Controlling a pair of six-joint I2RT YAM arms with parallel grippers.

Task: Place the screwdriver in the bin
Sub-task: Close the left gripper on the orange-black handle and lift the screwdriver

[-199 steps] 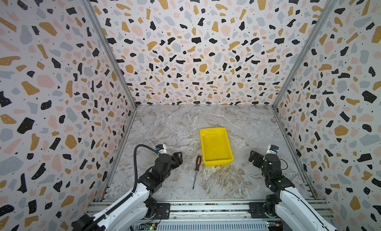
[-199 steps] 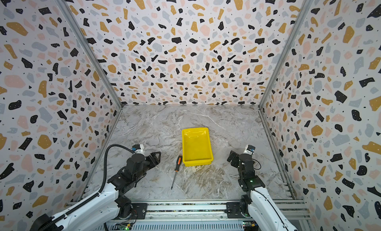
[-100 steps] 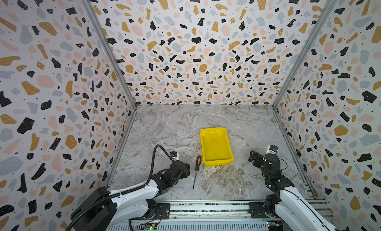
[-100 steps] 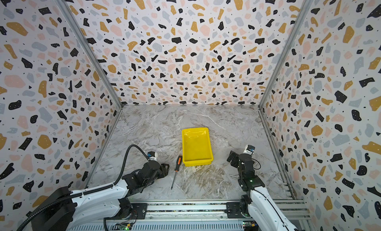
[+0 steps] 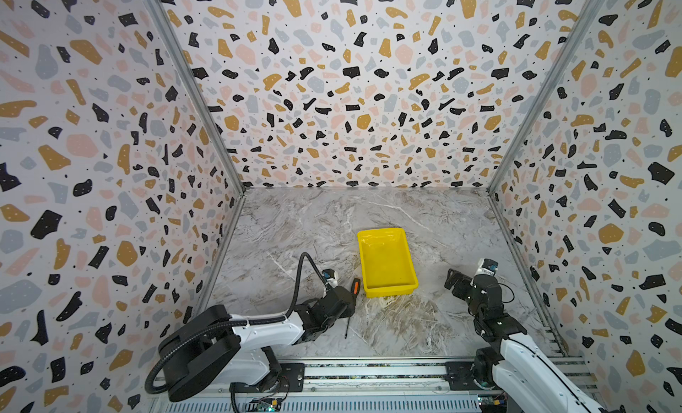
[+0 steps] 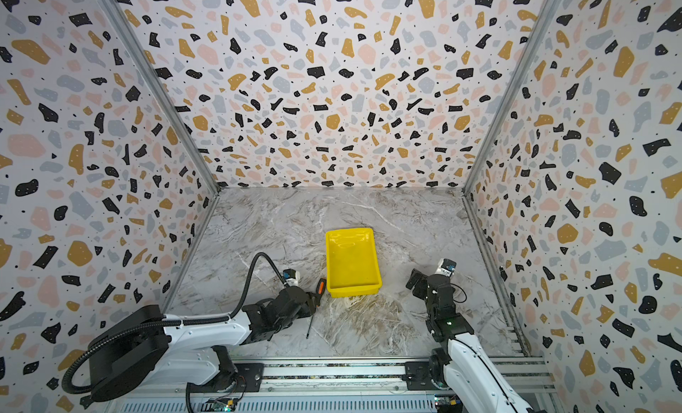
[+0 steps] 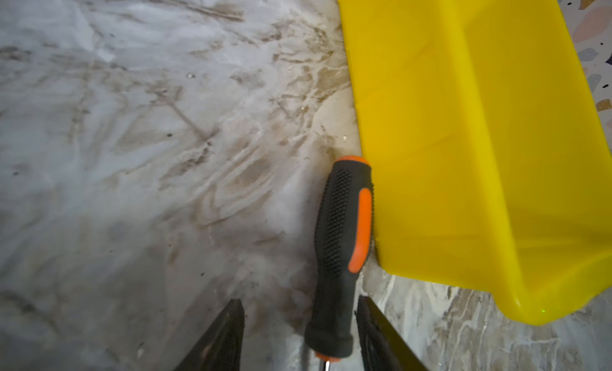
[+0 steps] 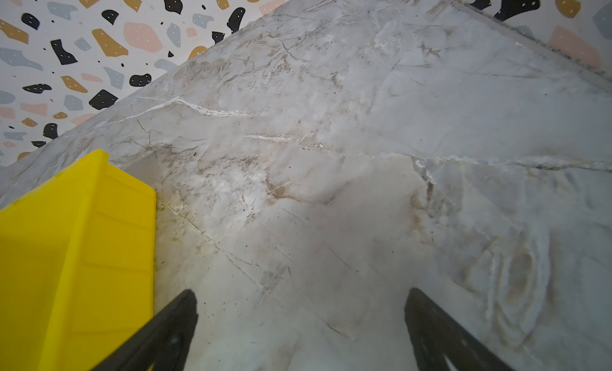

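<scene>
The screwdriver (image 5: 354, 287) (image 6: 321, 287) lies on the marble floor just left of the yellow bin's near left corner, its thin shaft pointing toward the front rail. The bin (image 5: 385, 260) (image 6: 352, 260) holds nothing. My left gripper (image 5: 348, 300) (image 6: 313, 300) is low over the handle's shaft end. In the left wrist view its jaws (image 7: 299, 301) straddle the black-and-orange handle (image 7: 341, 246). One finger is right next to the handle; a gap shows on the other side. The handle rests against the bin wall (image 7: 463, 154). My right gripper (image 5: 452, 278) (image 6: 415, 280) (image 8: 301, 291) stands open over bare floor, right of the bin (image 8: 76, 253).
Speckled walls enclose the marble floor on three sides. A metal rail (image 5: 369, 370) runs along the front, carrying both arm bases. The left arm's black cable (image 5: 306, 267) loops above the floor to the left of the screwdriver.
The left arm has dropped low and swung right, from well left of the screwdriver to over its handle, and its jaws have narrowed around it. Screwdriver, bin and right arm have not moved.
</scene>
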